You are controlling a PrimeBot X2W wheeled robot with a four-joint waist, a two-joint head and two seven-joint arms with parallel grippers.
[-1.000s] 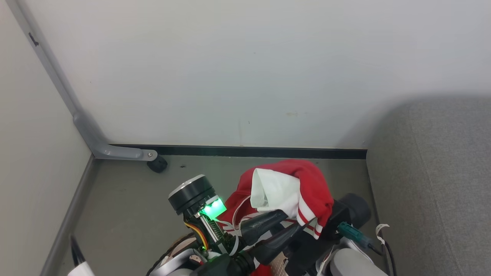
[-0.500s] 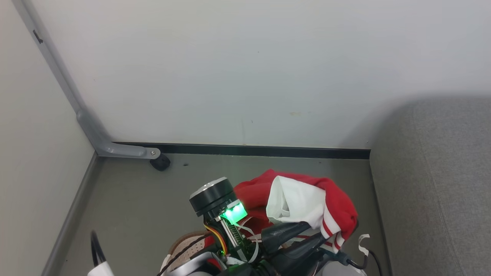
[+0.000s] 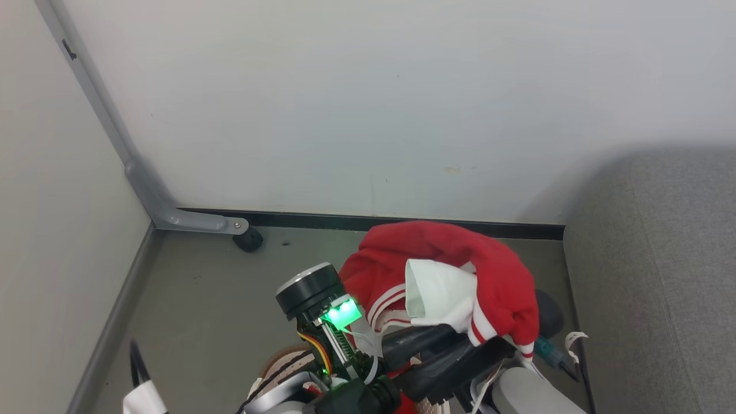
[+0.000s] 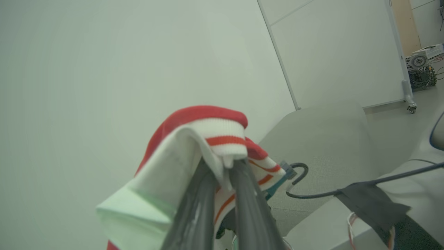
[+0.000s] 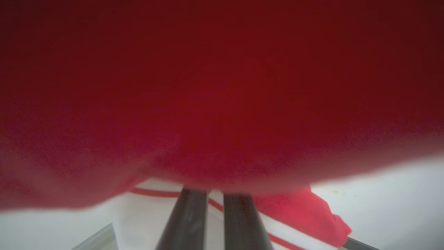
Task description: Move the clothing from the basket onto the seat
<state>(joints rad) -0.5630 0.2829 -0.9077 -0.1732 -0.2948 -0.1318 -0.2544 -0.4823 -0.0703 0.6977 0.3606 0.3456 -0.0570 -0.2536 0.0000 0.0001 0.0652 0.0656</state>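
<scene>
The clothing [image 3: 443,259], a bright red garment with white striped cuffs, hangs bunched over dark fingers low in the head view. My left gripper [image 4: 227,165] is shut on its white, red-striped cuff [image 4: 222,139]; in the head view that gripper [image 3: 454,339] reaches right from the green-lit wrist. My right gripper [image 5: 215,191] has its fingers side by side, tips buried under red cloth [image 5: 222,86]; whether it pinches cloth is hidden. The basket's brown rim [image 3: 280,357] peeks out at the bottom. The grey seat [image 3: 655,276] lies to the right.
A white wall stands close ahead above a dark skirting strip. A grey frame leg with a black caster [image 3: 248,240] sits on the grey floor at the left. Cables [image 4: 347,191] trail near the right forearm. A white panel on casters [image 4: 340,52] stands beyond the seat.
The camera has shifted a little. The red garment now sits higher and bulges more over the fingers. My right gripper has gone from wide open to shut.
</scene>
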